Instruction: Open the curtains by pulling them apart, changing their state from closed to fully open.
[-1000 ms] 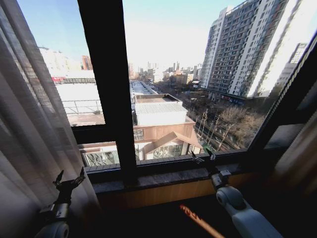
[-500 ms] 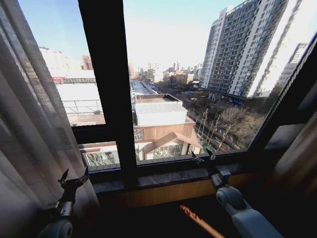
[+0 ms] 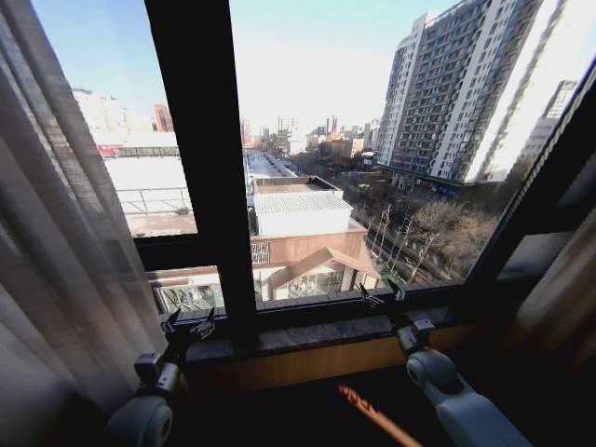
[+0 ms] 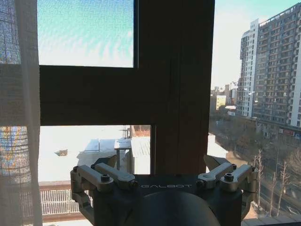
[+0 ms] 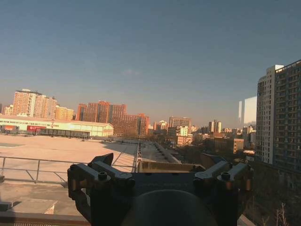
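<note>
since the earlier frames the left gripper [image 3: 189, 326] has moved right, away from the curtains [image 3: 56, 279], and now sits low in front of the dark window post [image 3: 200, 140], its fingers spread wide and holding nothing. the right gripper [image 3: 382, 296] has stayed at the stone sill [image 3: 307, 333], also spread wide and empty. the curtains hang bunched at the far left, sheer cream fabric in narrow vertical pleats; their top and hem are cut off. in the left wrist view one thin translucent edge [image 4: 23, 117] shows, apart from the gripper [image 4: 162, 176]. at far right, a dark shape is hard to make out.
</note>
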Motion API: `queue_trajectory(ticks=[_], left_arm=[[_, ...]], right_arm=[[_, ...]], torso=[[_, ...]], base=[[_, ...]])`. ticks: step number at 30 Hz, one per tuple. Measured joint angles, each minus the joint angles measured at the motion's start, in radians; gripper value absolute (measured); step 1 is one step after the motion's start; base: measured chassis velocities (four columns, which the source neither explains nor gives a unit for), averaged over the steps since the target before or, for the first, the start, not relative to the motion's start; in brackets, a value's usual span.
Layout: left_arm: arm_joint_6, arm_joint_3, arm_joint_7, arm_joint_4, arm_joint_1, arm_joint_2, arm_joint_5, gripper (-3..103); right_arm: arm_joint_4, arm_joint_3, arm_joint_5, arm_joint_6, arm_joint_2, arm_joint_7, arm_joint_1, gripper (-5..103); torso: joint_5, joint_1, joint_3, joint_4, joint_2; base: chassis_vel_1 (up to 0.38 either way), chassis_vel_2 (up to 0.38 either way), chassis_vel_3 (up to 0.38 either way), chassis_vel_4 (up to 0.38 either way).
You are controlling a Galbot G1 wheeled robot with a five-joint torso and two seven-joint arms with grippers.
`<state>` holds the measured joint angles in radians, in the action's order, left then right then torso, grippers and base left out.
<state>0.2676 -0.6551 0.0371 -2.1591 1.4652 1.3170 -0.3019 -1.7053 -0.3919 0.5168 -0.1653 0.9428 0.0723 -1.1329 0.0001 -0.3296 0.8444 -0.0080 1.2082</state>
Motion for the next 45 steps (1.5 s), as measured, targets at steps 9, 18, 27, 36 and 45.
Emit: queue_trajectory(ticks=[9,18,27,36,45], left_arm=[[-0.009,-0.002,-0.001,0.003,-0.001,-0.002,0.002,100],[-0.243,-0.067,-0.016,0.141,-0.003,-0.042,0.001,100],[-0.418,-0.094,0.000,0.270,0.003,-0.058,0.016,100],[-0.550,-0.127,0.019,0.253,0.054,-0.077,0.036,100],[-0.532,-0.138,0.050,0.169,0.117,-0.050,0.082,100]], right_arm=[[0.000,0.000,0.000,0.000,0.000,0.000,0.000,100],[0.000,0.000,0.000,0.000,0.000,0.000,0.000,100],[0.000,0.000,0.000,0.000,0.000,0.000,0.000,100],[0.000,0.000,0.000,0.000,0.000,0.000,0.000,100],[0.000,0.000,0.000,0.000,0.000,0.000,0.000,100]], torso=[[-0.0001,0.000,0.000,0.0000,0.000],[-0.0001,0.000,0.000,0.0000,0.000],[-0.0002,0.000,0.000,0.0000,0.000],[0.0008,0.000,0.000,0.0000,0.000],[-0.0002,0.000,0.000,0.0000,0.000]], base=[[0.000,0.000,0.000,0.000],[0.000,0.000,0.000,0.000],[0.000,0.000,0.000,0.000],[0.000,0.000,0.000,0.000],[0.000,0.000,0.000,0.000]])
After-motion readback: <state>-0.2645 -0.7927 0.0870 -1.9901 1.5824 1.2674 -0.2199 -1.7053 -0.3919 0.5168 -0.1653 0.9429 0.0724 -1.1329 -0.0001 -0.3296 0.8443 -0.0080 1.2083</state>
